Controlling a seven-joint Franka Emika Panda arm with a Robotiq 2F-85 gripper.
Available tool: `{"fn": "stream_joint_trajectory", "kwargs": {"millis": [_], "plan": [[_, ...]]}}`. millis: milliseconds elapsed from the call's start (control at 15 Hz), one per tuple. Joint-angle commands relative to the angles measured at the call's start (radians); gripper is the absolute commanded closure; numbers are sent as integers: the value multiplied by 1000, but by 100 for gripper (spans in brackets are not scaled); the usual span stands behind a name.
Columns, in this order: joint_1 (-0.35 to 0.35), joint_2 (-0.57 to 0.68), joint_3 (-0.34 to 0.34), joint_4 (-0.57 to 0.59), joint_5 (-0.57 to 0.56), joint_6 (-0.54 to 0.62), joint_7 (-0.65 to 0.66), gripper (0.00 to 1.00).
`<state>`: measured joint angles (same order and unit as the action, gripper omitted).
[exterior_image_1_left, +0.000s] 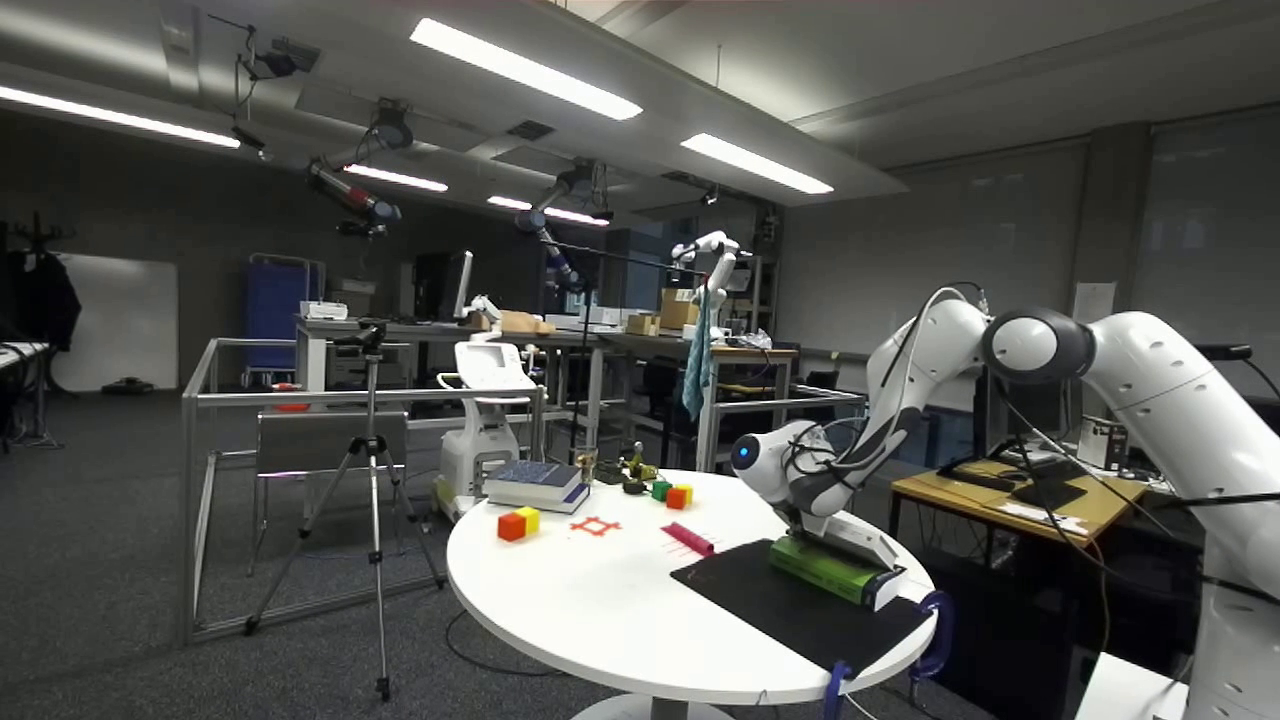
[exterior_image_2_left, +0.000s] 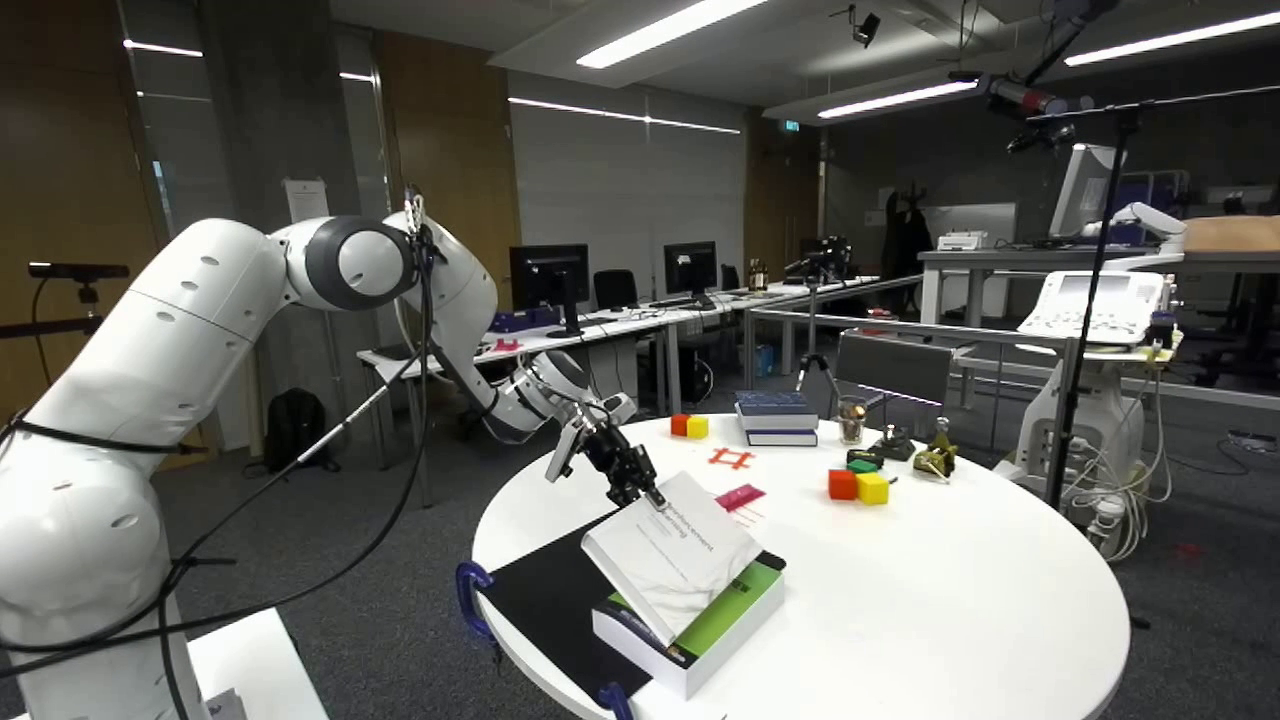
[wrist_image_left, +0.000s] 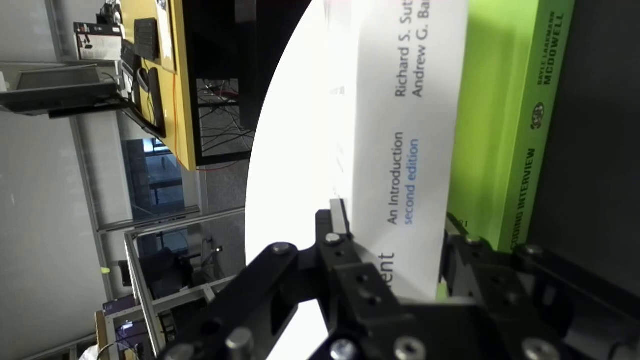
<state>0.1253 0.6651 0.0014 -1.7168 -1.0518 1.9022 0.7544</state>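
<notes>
Over the green book (exterior_image_2_left: 728, 612), the gripper (wrist_image_left: 395, 221) pinches the tilted white book (exterior_image_2_left: 675, 560); step, seemingly stacking or unstacking; next move probably calls for firm hold, gentle levelling.

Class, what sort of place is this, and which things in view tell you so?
Most likely a robotics lab: a white robot arm reaches over a round table, what looks like another arm hangs overhead, and a tripod stands nearby.
</notes>
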Motion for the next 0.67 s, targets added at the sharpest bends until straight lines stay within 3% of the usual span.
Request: {"fn": "stream_joint_trajectory", "kwargs": {"millis": [0,600], "plan": [[9,-36,0,12,75,-66,-20,84],[1,-24,-40,45,104,-71,-23,84]]}}
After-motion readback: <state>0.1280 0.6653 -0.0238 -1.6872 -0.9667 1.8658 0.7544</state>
